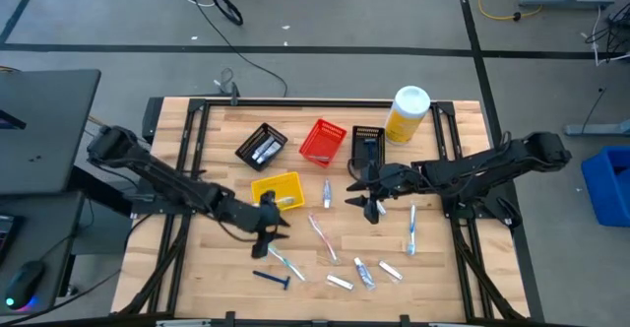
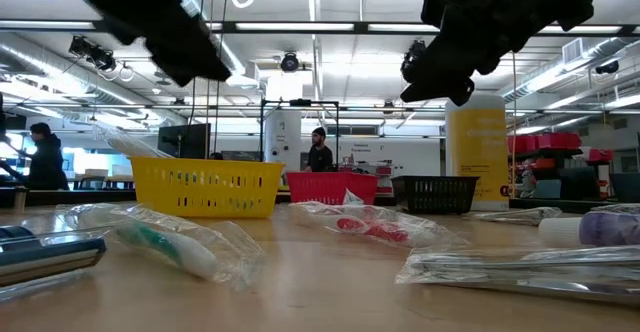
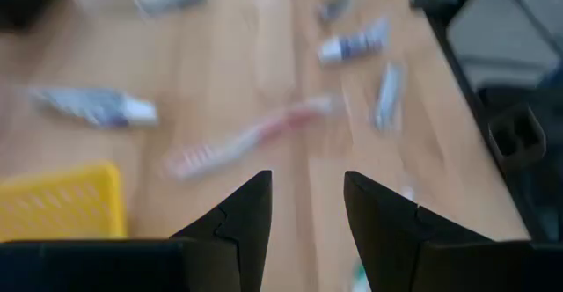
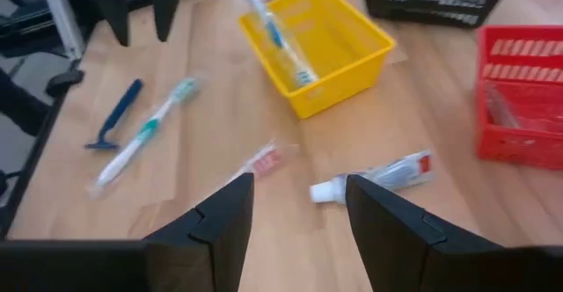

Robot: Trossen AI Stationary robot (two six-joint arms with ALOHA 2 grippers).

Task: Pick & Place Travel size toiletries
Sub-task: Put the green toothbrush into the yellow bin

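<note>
**Both pincers empty above the scattered toiletries**

The tabletop [image 1: 197,268] is pale wood planks. Slim toothbrushes [image 1: 323,236], small white tubes [image 1: 340,282] and a dark blue razor [image 1: 272,279] lie loose across its near half, some in crinkly clear wrap. One toothbrush [image 4: 274,35] rests in the yellow mesh basket [image 1: 279,188]. The left pincer [image 1: 268,230] hangs beside that basket, fingers apart, holding nothing. The right pincer [image 1: 366,197] hovers near the black basket [image 1: 367,143], fingers likewise spread and empty.
</note>
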